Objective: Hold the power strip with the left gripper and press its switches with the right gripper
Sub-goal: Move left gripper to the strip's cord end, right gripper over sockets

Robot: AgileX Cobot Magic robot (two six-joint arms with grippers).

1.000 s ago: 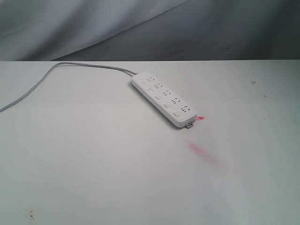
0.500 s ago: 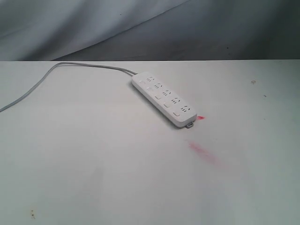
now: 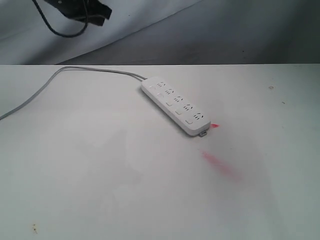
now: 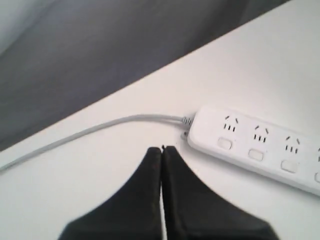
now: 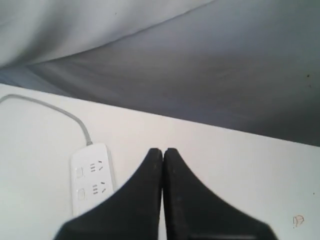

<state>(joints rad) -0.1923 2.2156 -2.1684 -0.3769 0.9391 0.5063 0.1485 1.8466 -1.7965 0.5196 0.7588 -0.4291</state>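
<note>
The strip [image 3: 175,106] lies flat and face up on the table [image 3: 75,175], and neither gripper touches it. Its cord [image 3: 95,70] leaves one end. A tab [image 3: 202,133] marks the other end, with a red smear [image 3: 220,164] just beyond it. The left gripper [image 4: 162,149] hangs above and well apart from the strip, off its cord end, with its fingers pressed together. The right gripper [image 5: 162,150] is also clear of the strip with its fingers together, and the exterior view does not show it.

The step in hand appears to be the left approach. The left fingers should part before descending, wide enough to straddle the strip's narrow width. A grip near the cord end looks best, because it leaves the switches [image 4: 256,154] uncovered and the rest of the strip free for the right. The fingers should land on the side walls, not on a switch. The right's joined fingers make a blunt tip for pressing. It should wait until the strip is pinned, since a light bar may slide under a push.
</note>
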